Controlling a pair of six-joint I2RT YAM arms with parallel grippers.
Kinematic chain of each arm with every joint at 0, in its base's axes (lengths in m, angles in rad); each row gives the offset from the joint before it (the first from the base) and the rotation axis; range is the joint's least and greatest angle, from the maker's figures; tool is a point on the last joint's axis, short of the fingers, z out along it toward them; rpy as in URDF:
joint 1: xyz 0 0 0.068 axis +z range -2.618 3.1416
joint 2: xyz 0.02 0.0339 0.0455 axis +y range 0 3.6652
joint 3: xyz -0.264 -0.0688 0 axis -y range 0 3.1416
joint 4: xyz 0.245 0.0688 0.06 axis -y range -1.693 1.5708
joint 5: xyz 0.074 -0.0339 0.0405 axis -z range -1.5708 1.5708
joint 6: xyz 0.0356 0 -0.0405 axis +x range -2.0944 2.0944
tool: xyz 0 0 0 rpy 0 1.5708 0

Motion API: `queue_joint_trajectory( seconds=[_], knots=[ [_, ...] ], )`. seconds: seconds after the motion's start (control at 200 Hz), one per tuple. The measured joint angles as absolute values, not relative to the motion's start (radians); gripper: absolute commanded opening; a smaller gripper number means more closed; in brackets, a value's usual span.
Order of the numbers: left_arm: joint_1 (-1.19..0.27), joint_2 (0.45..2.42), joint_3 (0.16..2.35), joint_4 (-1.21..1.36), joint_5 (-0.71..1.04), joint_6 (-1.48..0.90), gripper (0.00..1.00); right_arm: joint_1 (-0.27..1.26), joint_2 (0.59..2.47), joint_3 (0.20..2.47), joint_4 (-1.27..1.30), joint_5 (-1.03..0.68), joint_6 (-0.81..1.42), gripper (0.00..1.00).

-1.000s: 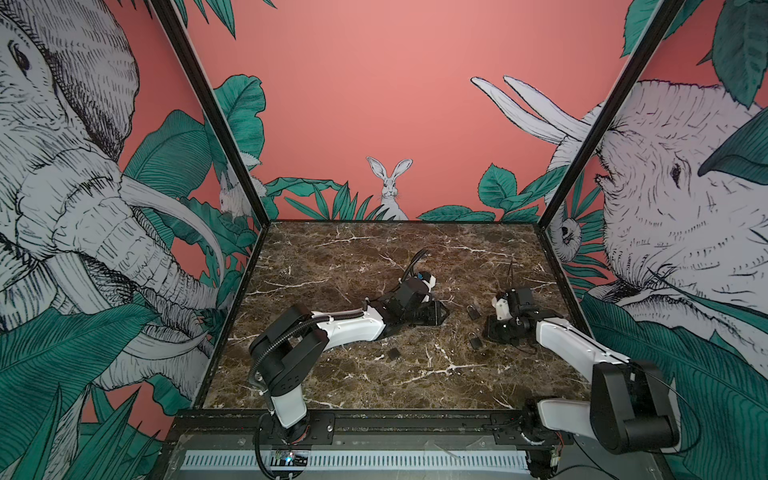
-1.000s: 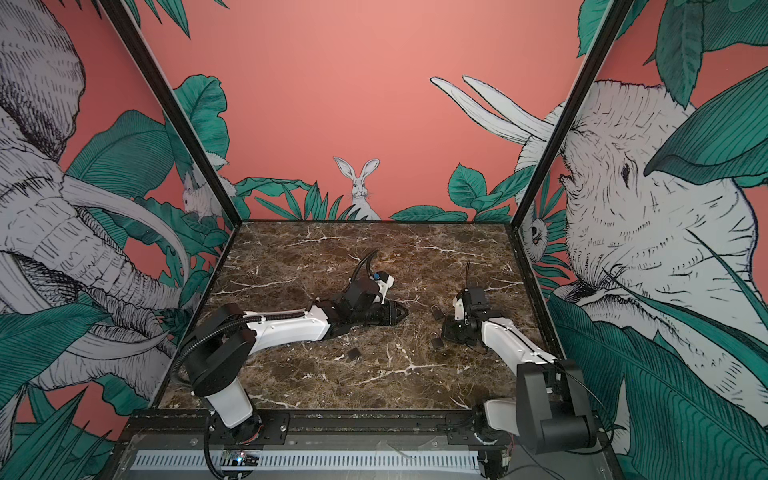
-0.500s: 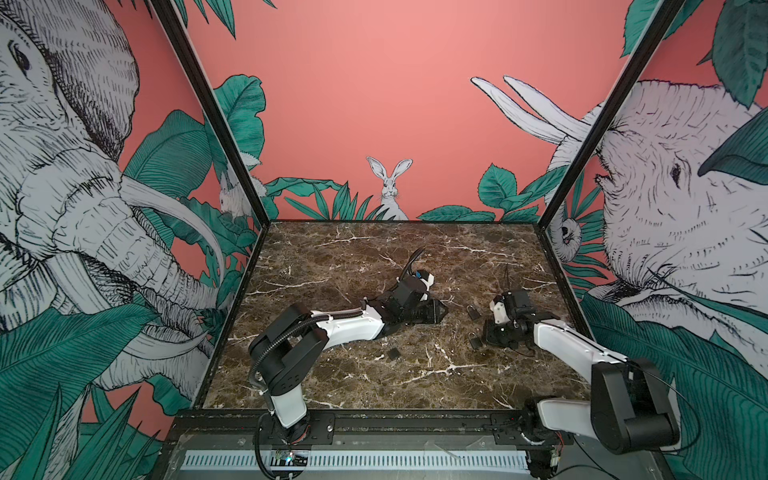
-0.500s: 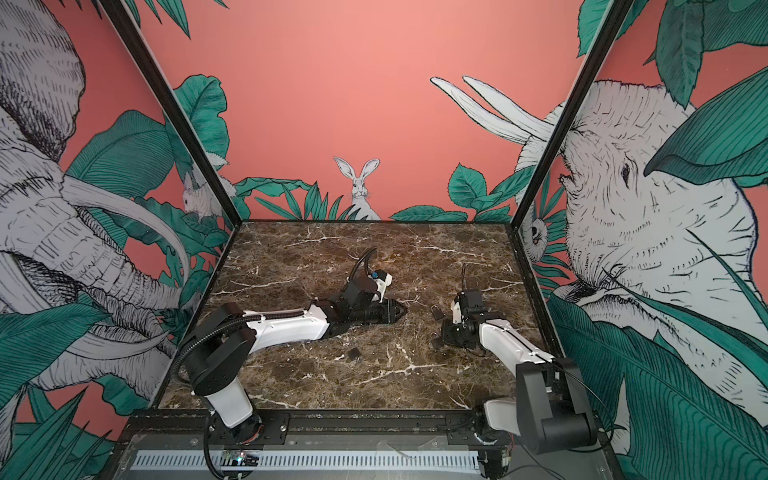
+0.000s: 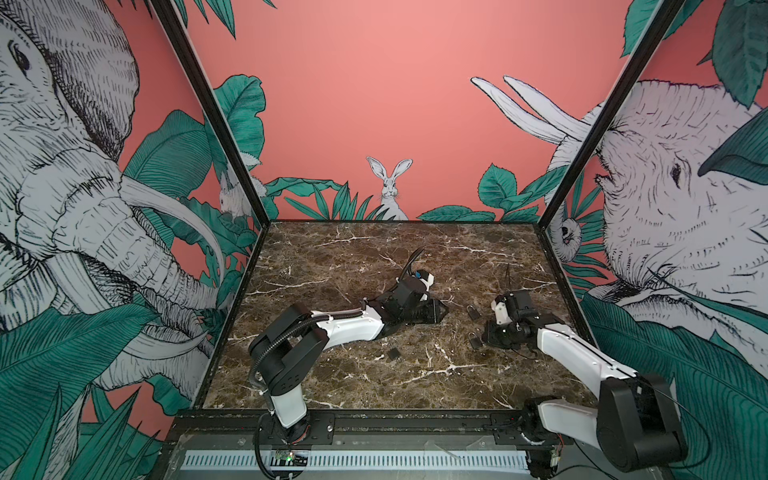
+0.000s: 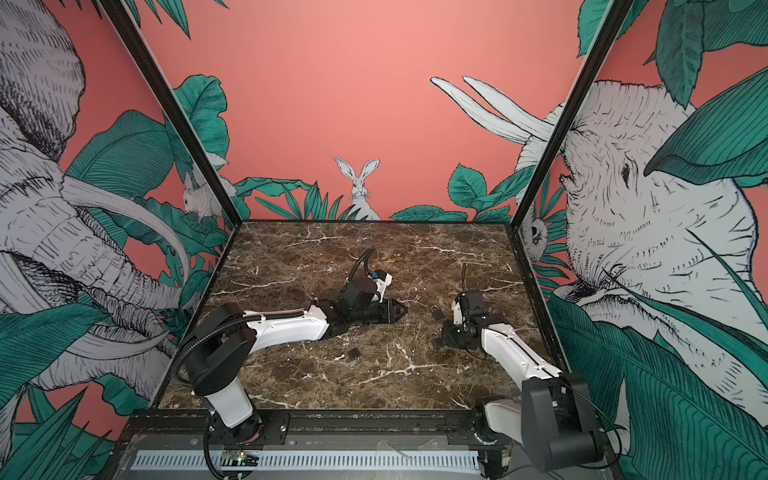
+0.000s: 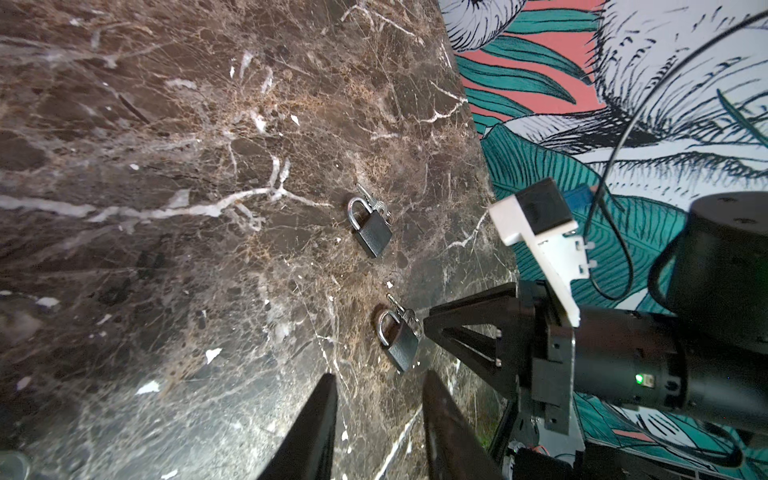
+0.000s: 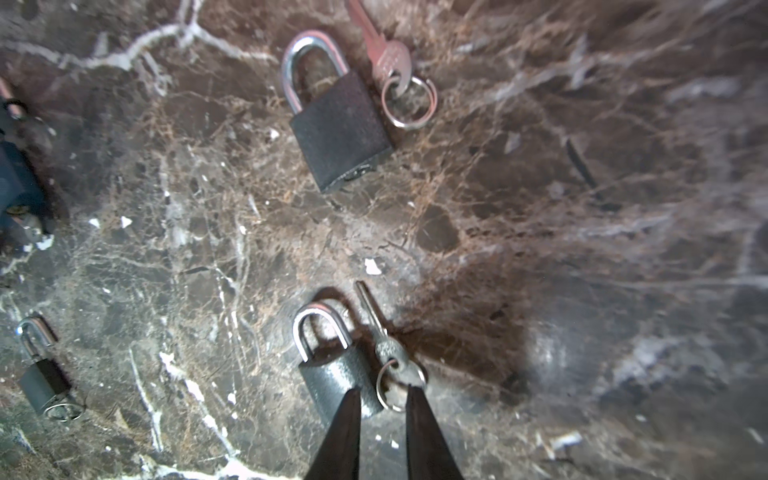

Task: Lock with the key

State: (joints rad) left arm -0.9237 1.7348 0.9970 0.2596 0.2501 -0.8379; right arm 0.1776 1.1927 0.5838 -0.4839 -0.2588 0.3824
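Right hand (image 8: 382, 390): fingers narrowly parted, tips low over the bench (image 5: 374, 257). Contact with anything cannot be determined. Left hand (image 7: 378, 376): fingers well apart, gripping nothing.

In both top views the padlocks are small dark specks with no readable detail. A dark object (image 8: 16, 183) at the right wrist view's edge is cut off and unidentifiable.

Padlock (image 8: 332, 374) lies flat at the right hand's tips, shackle pointing away. One fingertip overlaps its body corner. It also lies just beyond the left hand's tips. Far padlock (image 8: 340, 133) lies further ahead, apart.

Third padlock (image 8: 41, 386) shows in the right wrist view, not the left. Far key (image 8: 380, 45) is cut off at the frame edge. Key (image 8: 372, 316) lies beside the shackle, outside the padlock. Ring (image 8: 401, 388) shows in the gap between the fingertips. Key and ring resolve only in the wrist views.
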Motion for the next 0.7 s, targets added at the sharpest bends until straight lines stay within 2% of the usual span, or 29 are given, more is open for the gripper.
queue_joint_trajectory(
  seconds=[0.195,0.395,0.7],
  knots=[
    [-0.907,1.715,0.951,0.264,0.234,-0.838,0.36,0.223,1.118,0.623,-0.526,-0.229,0.394,0.22],
    [-0.853,1.584,0.862,0.228,0.18,-0.834,0.36,0.361,1.093,0.67,-0.527,-0.184,0.435,0.22],
    [-0.685,1.277,0.702,0.089,0.107,-0.799,0.38,0.633,1.296,0.819,-0.487,-0.038,0.473,0.24]
  ],
)
